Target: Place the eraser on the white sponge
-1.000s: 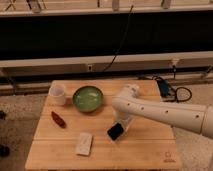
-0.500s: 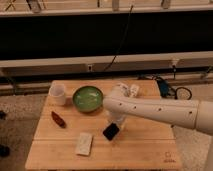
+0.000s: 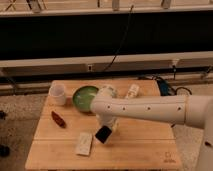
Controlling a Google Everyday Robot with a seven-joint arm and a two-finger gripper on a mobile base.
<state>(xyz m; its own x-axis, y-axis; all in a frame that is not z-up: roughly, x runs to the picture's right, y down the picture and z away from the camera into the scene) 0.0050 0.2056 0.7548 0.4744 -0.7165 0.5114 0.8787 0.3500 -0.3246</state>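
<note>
Right now my arm [image 3: 150, 107] reaches in from the right across the wooden table [image 3: 135, 145], and it hides most of what I would like to see. Beyond the fingers, toward the back, sits the green bowl [image 3: 84, 96], with the white cup [image 3: 57, 93] further off to its side and a small pale bottle [image 3: 132, 90] lying behind the arm. Off on the far side of the sponge from the fingers lies the dark red object [image 3: 58, 119], which I mean to leave alone.

My gripper [image 3: 106, 128] hangs low over the table's middle, and the fingers look pinched on the eraser [image 3: 103, 134], which sits tilted at their tips, corner down. I cannot tell whether it rests on the wood or is just clear of it. The white sponge [image 3: 84, 143] lies just beside the eraser, a little nearer the table's front edge, apart from it by a narrow strip of wood.

To do this well, I would keep the pinch firm, carry the block only as high as needed to clear the pad's edge, and shift it sideways until it is over the sponge's middle. I would level the tilt before spreading the fingers, since a corner landing could tip it off the soft pad.
</note>
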